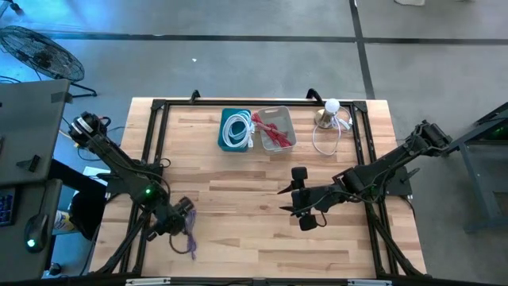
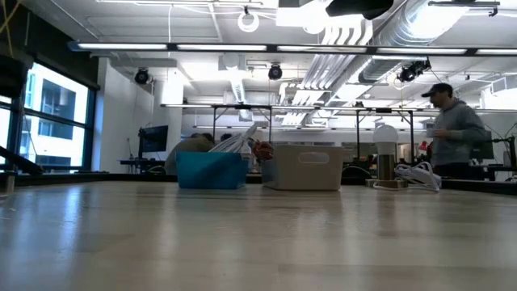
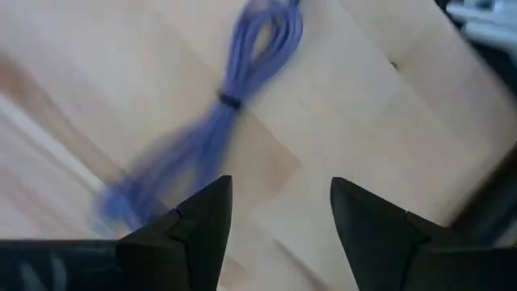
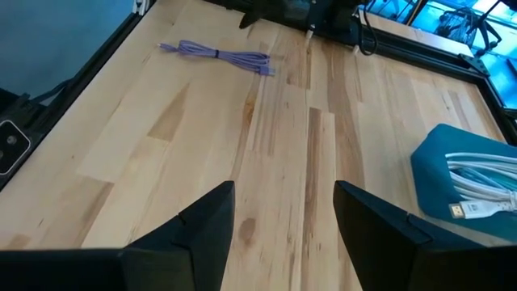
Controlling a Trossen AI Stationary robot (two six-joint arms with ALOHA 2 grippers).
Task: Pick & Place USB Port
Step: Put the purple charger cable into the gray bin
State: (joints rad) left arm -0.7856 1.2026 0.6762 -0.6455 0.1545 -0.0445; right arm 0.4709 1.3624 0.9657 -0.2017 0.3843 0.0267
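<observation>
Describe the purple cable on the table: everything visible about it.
The purple cable is a thin lilac cord coiled into a long, narrow bundle, cinched near its middle by a dark tie. It lies flat on the wooden table, near its front left corner. One end forms a loop; the other fans into loose strands. The left claw hovers open just above it, not touching. Its connectors cannot be made out.

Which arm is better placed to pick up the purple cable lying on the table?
Left. The left pincer is open right beside the purple cable, which fills its wrist view. The right pincer, also open, sits mid-table, well away from it.
</observation>
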